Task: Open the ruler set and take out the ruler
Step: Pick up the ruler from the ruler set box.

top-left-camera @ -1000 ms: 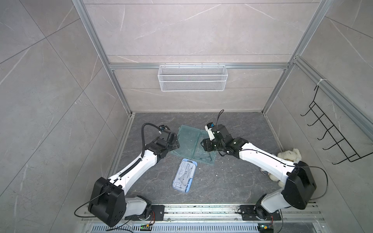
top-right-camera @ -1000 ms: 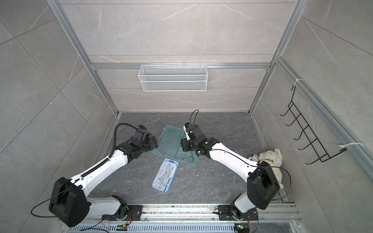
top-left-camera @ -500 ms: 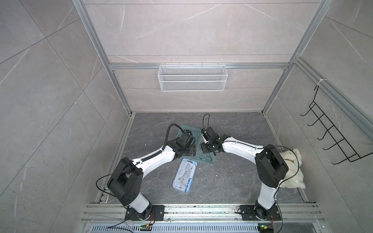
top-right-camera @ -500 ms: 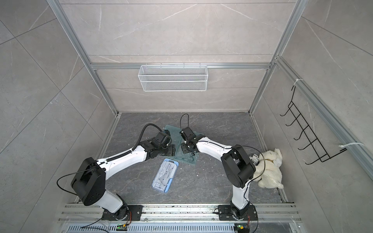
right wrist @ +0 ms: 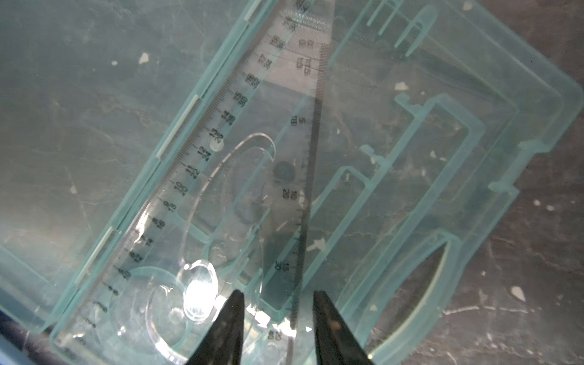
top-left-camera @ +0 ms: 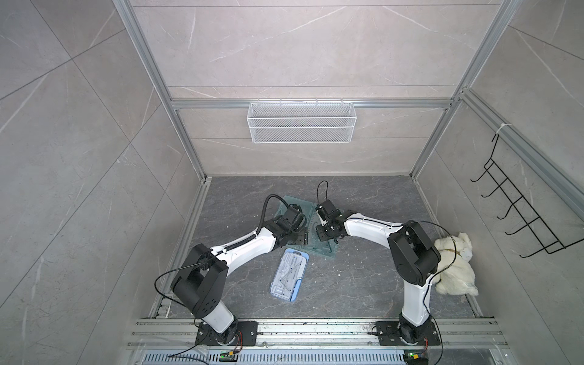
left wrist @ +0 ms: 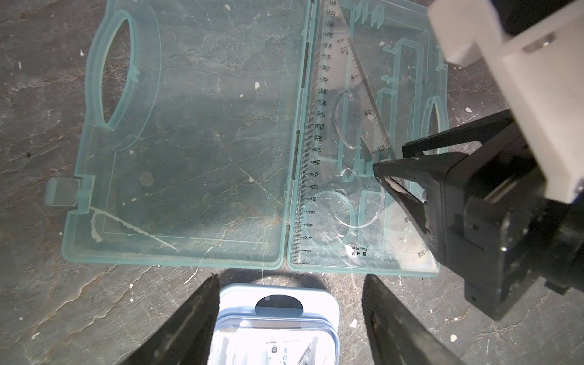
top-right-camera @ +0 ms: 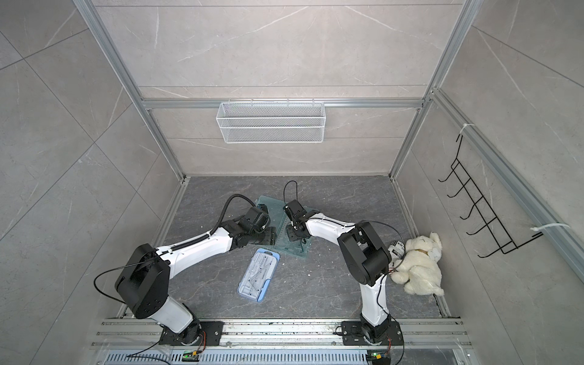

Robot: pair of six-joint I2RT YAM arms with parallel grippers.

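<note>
The ruler set (top-left-camera: pixel 311 218) (top-right-camera: pixel 278 215) is a clear teal case lying open and flat on the dark floor, with its empty lid (left wrist: pixel 189 142) beside the tray half. A clear triangle ruler (left wrist: pixel 341 94) (right wrist: pixel 284 110) lies in the tray half against the hinge. My right gripper (right wrist: pixel 278 294) (left wrist: pixel 390 156) (top-left-camera: pixel 328 237) is down over the ruler. It is open, with the ruler's slanted edge between its fingers. My left gripper (left wrist: pixel 290 278) (top-left-camera: pixel 301 235) hangs open just off the case's near edge, with nothing between its fingers.
A small blue-rimmed case (top-left-camera: pixel 289 276) (left wrist: pixel 278 325) lies on the floor near the open set, under the left gripper. A white plush toy (top-left-camera: pixel 455 268) sits by the right wall. A wire basket (top-left-camera: pixel 300 121) hangs on the back wall and a hook rack (top-left-camera: pixel 518 215) on the right wall.
My left gripper has moved right, from the case's left edge to its near middle. Both arms' elbows have risen. The right gripper has stayed over the tray half.
</note>
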